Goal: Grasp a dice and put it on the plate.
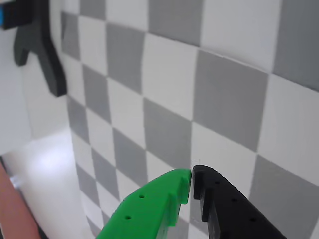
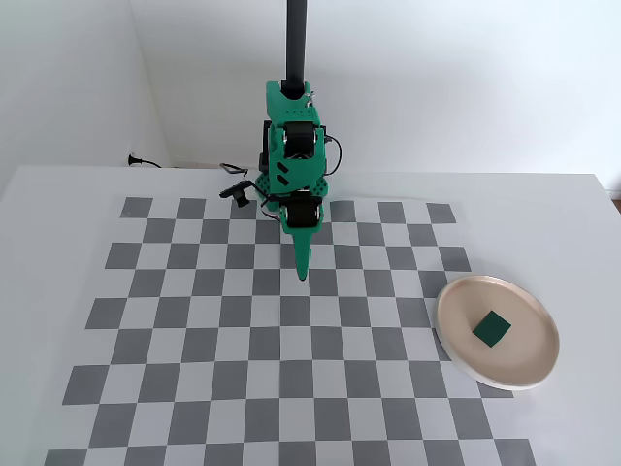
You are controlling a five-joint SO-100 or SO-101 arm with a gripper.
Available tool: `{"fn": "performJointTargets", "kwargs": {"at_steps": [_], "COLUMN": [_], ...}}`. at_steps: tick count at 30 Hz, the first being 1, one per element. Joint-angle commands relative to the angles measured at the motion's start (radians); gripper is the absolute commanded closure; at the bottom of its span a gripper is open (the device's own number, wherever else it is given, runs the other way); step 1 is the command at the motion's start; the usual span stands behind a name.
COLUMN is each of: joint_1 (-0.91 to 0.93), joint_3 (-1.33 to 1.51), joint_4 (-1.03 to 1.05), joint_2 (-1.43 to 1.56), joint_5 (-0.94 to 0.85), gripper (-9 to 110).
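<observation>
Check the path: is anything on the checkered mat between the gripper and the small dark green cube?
Nothing visible. The small dark green cube already lies on the round pinkish-beige plate; bare checkered mat separates it from the empty, closed gripper.

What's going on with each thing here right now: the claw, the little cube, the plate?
Gripper: shut, empty, fingertips touching, hanging over the checkered mat, away from the plate.
Dice: lying flat on the plate, near its middle, free of the gripper.
Plate: upright on the table at the mat's right edge in the fixed view, holding only the dice.
</observation>
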Motion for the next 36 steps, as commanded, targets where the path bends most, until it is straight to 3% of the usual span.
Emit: {"fn": "performJointTargets", "kwargs": {"at_steps": [1, 11, 19, 28, 36], "joint_1": [0.037, 0.074, 0.074, 0.074, 0.074], "joint_3": [-0.014, -0.014, -0.014, -0.014, -0.014], "joint_4": [0.021, 0.025, 0.025, 0.025, 0.025], "joint_2": [0.017, 0.017, 0.017, 0.017, 0.017], "joint_5": [0.000, -0.029, -0.031, -0.031, -0.031], "gripper": [106, 106, 90, 106, 106]}}
